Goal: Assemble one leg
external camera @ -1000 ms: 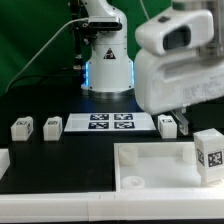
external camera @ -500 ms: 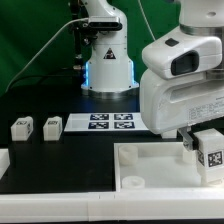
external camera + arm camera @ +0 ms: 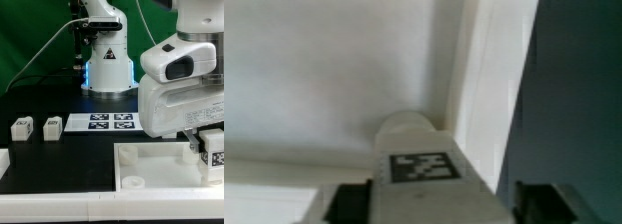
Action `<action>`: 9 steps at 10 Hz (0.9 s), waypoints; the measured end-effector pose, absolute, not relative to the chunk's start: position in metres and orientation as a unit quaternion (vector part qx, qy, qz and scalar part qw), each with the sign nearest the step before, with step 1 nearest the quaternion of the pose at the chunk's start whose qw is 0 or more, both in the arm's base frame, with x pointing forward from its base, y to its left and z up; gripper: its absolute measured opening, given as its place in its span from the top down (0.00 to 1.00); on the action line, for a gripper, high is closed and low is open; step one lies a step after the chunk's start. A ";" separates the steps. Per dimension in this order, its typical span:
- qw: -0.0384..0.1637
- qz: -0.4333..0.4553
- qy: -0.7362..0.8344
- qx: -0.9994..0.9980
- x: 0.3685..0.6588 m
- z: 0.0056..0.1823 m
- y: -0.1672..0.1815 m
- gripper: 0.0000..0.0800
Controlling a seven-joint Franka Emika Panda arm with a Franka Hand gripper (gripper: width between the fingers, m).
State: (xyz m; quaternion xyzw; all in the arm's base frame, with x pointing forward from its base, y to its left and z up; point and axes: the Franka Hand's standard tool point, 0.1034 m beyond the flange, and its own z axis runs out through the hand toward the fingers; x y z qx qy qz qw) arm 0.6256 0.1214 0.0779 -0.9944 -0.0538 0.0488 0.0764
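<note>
My gripper [image 3: 205,148] is closing around one leg [image 3: 213,153], a small white block with a black-and-white tag, at the right end of the large white tray-like piece [image 3: 150,160]. In the wrist view the leg [image 3: 427,160] sits between my two dark fingers [image 3: 352,202], its rounded end pointing at the inner corner of the tray-like piece [image 3: 331,80] beside its raised rim. Two more legs [image 3: 20,128] [image 3: 52,126] stand on the black table at the exterior view's left. The fourth leg is hidden behind my gripper.
The marker board [image 3: 110,122] lies flat at the table's middle, in front of the robot base [image 3: 108,65]. A round socket [image 3: 128,182] shows at the tray-like piece's near left corner. Another white piece [image 3: 4,160] lies at the left edge.
The arm has come down around the leg; the gripper body now covers the leg that stood beside the marker board.
</note>
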 end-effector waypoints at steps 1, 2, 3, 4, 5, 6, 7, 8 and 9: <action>0.071 0.052 -0.003 -0.996 0.626 0.077 0.117 0.62; 0.069 0.056 0.054 -0.995 0.626 0.077 0.118 0.63; 0.067 0.059 0.105 -0.990 0.626 0.077 0.119 0.63; 0.065 0.063 0.159 -0.983 0.626 0.077 0.119 0.63; 0.066 0.066 0.220 -0.971 0.627 0.074 0.120 0.63; 0.070 0.065 0.274 -0.957 0.629 0.072 0.119 0.63; 0.075 0.067 0.340 -0.935 0.631 0.072 0.119 0.63; 0.075 0.070 0.403 -0.909 0.631 0.071 0.121 0.63; 0.077 0.075 0.471 -0.876 0.631 0.071 0.122 0.63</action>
